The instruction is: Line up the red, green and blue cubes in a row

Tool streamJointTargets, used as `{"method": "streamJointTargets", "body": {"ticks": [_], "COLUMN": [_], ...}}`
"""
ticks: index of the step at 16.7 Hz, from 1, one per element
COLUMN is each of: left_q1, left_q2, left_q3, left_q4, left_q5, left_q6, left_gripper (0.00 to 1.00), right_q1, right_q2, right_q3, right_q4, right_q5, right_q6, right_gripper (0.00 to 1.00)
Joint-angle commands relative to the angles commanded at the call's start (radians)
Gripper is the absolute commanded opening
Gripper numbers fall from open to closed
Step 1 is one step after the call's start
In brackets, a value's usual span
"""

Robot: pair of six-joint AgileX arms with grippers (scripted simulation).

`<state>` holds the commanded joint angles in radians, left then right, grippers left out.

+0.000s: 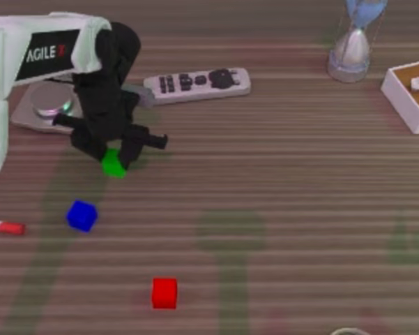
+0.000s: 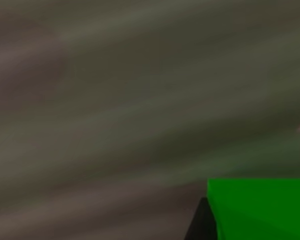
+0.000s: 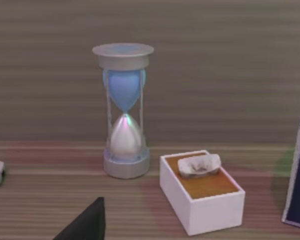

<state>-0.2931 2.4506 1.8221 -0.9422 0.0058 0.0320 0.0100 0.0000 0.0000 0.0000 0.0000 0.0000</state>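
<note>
In the top view my left gripper (image 1: 115, 159) is shut on the green cube (image 1: 113, 165), at the left of the table in front of the remote. In the left wrist view the green cube (image 2: 259, 207) fills one corner with a dark finger (image 2: 202, 225) against its side. The blue cube (image 1: 81, 215) lies on the table a little nearer the front than the green one. The red cube (image 1: 164, 292) sits farther right, near the front edge. My right arm is out of the top view; only a dark part of my right gripper (image 3: 87, 227) shows in its wrist view.
A grey remote (image 1: 197, 84) and a silver flat device (image 1: 38, 108) lie behind the left gripper. A red-and-white pen (image 1: 3, 227) is at the left edge. An hourglass (image 1: 353, 42) (image 3: 123, 125) and a white box (image 1: 413, 94) (image 3: 202, 192) stand at the back right.
</note>
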Motion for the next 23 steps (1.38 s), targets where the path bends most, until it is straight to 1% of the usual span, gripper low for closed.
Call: {"method": "streamJointTargets", "body": {"ticks": [3,9,12,15,17,19,23], "left_q1": [0.002,0.019,0.021,0.004,-0.039,-0.105,-0.284], "left_q2": [-0.026,-0.091,-0.099,-0.101,-0.122,-0.158,-0.262], "left_q3": [0.021,0.143,0.152,0.143,0.115,0.064,-0.086], "left_q4": [-0.023,-0.218,-0.23,-0.226,-0.219,-0.207,-0.173], "left_q5": [0.0,0.0,-0.001,-0.001,-0.003,-0.005,-0.01], "left_q6": [0.001,-0.002,-0.002,-0.013,-0.069,-0.163,-0.444], "left_gripper": [0.0,0.0,0.0,0.0,0.0,0.0,0.0], "right_q1": [0.0,0.0,0.0,0.0,0.0,0.0,0.0], "right_q2": [0.0,0.0,0.0,0.0,0.0,0.0,0.0], "right_q3": [0.0,0.0,0.0,0.0,0.0,0.0,0.0], "right_q4": [0.0,0.0,0.0,0.0,0.0,0.0,0.0], "right_q5": [0.0,0.0,0.0,0.0,0.0,0.0,0.0], "right_q6": [0.0,0.0,0.0,0.0,0.0,0.0,0.0], "right_gripper": [1.0,1.0,1.0,1.0,1.0,1.0,1.0]}}
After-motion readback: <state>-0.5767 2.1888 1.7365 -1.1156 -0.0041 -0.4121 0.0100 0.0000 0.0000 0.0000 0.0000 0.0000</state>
